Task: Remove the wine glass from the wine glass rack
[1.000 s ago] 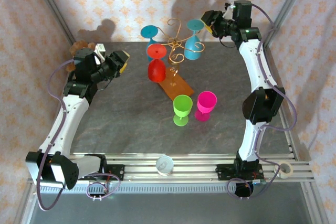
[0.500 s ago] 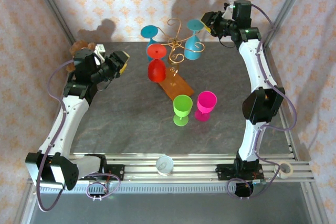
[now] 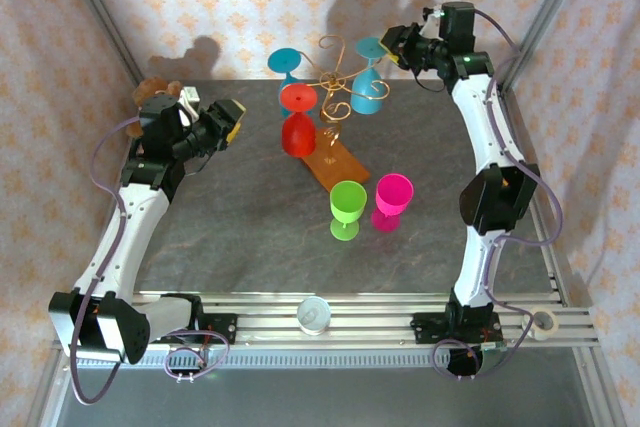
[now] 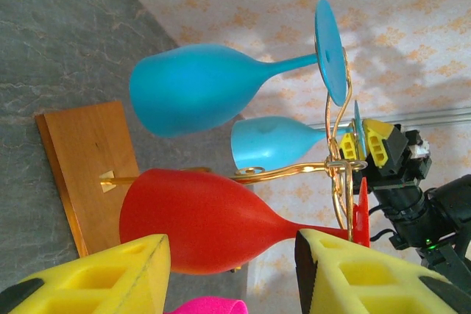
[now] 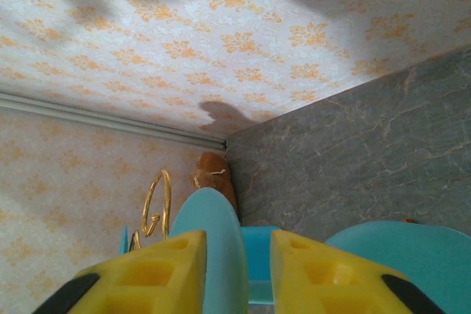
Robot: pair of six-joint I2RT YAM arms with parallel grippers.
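The wine glass (image 3: pixel 370 87) in question, as I read it, is the pale blue one hanging bowl-down on the right side of the wine glass rack (image 3: pixel 336 75), its round foot hooked in a gold loop near the top. The right gripper (image 5: pixel 239 249) is up at that foot, just right of the rack. Its yellow fingers (image 5: pixel 151 273) are drawn in narrow, with the disc standing edge-on between them. One finger looks to be against the disc, but there's a sliver of gap on the other side, so I can't tell whether it's truly pinched. The left gripper (image 4: pixel 229 270) hangs well off to the rack's left, jaws moderately parted with nothing in them, pointed at the red glass (image 3: pixel 297 133).

What worries me is the grip. A thin disc caught near its rim can swivel or slip out, and then the glass drops toward the wooden base (image 3: pixel 338 159). The other trouble is the wire. If the foot is pulled straight away rather than slid out along the loop's open end, the stem will catch. The light rack could then tip or drag, shaking loose the red glass and the darker blue glass (image 3: pixel 285 60) on its left side. The green glass (image 3: pixel 347 209) and pink glass (image 3: pixel 392 197), standing just in front of the base, would be in the way of any fall.
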